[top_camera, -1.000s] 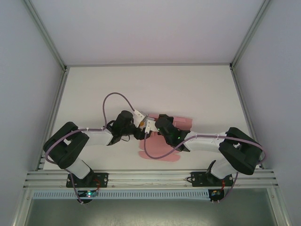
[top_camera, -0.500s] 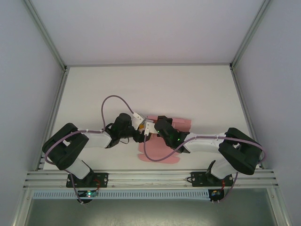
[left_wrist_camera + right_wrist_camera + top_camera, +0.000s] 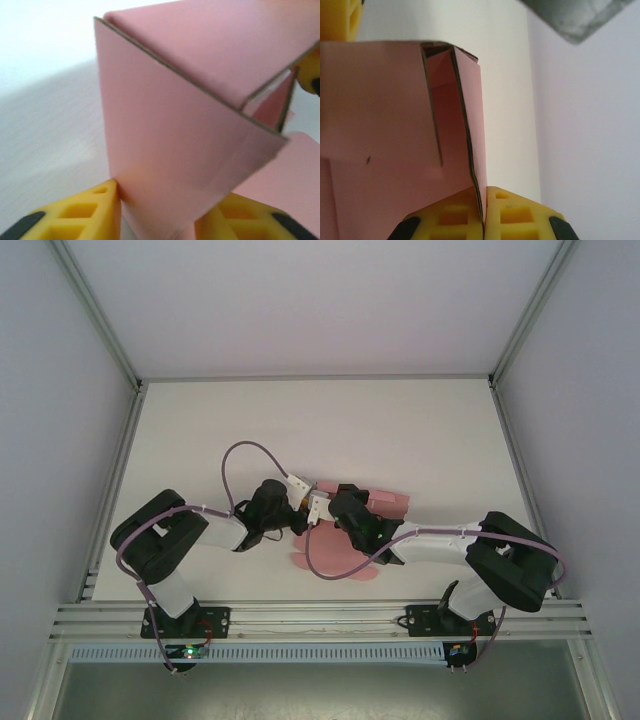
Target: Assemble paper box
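Here, the box [image 3: 388, 500] is lying mid-tabletop [image 3: 400, 430], where the two arms are meeting. It is showing as a pink sheet, partly unfolded. One part is lying far and right of the right arm [image 3: 440, 540], and another [image 3: 335, 567] is lying near, below that arm's wrist. The arm is covering the middle, so its long axis is hard to call. It seems to be running near-left to far-right.

Up close from the left wrist, one panel of the box [image 3: 175, 150] is standing upright with a second panel folding over its top. The two are meeting at a raw edge that is slanting down to the right. The left jaws are standing partway closed around the lower corner of this upright panel, with the yellow fingers [image 3: 75, 217] still closing on either side of it.

From the right wrist, the box [image 3: 385, 105] is rising as folded walls, one thin flap [image 3: 472, 125] standing on edge. The right jaws are pinching that flap, and their yellow fingers [image 3: 520, 220] are sitting closed on the card with no gap showing.
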{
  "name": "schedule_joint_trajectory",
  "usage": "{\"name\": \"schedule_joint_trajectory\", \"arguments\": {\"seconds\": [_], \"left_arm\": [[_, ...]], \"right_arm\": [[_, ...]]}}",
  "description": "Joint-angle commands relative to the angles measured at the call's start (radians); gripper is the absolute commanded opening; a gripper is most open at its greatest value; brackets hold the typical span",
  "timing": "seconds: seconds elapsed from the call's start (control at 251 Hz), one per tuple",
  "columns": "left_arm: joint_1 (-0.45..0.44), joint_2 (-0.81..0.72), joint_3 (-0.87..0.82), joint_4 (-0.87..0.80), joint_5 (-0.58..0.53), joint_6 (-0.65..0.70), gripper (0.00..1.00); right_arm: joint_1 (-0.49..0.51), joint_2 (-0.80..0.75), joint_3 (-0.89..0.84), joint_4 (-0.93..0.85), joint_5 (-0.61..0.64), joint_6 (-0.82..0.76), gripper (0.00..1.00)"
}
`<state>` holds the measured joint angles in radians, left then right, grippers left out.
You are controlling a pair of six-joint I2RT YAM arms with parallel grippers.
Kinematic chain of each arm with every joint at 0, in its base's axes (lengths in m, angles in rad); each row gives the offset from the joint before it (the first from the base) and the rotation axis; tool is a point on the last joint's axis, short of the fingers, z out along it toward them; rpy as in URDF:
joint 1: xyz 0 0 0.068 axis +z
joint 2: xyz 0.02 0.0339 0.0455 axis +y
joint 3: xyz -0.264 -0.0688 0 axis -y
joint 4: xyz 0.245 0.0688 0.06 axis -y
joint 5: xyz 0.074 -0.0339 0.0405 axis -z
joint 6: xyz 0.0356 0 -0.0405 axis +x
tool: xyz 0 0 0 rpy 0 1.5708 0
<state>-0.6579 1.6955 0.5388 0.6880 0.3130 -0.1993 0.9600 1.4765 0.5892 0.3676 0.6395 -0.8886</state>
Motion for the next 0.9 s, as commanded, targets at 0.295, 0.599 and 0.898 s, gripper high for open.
{"name": "schedule_joint_trajectory", "arguments": {"seconds": [0.295,0.599,0.898], "left_arm": [[-0.050,-0.005,0.018,0.081,-0.391,-0.002,0.22],[-0.111,0.081,0.053,0.063,-0.861,-0.175,0.00],[-0.131,0.148,0.127,-0.208,-1.201,-0.392,0.00]], "right_arm": [[0.051,0.017,0.013,-0.197,-0.142,0.109,0.00],[0.054,-0.016,0.047,-0.342,-0.168,0.217,0.00],[0.052,-0.049,0.065,-0.430,-0.226,0.287,0.00]]}}
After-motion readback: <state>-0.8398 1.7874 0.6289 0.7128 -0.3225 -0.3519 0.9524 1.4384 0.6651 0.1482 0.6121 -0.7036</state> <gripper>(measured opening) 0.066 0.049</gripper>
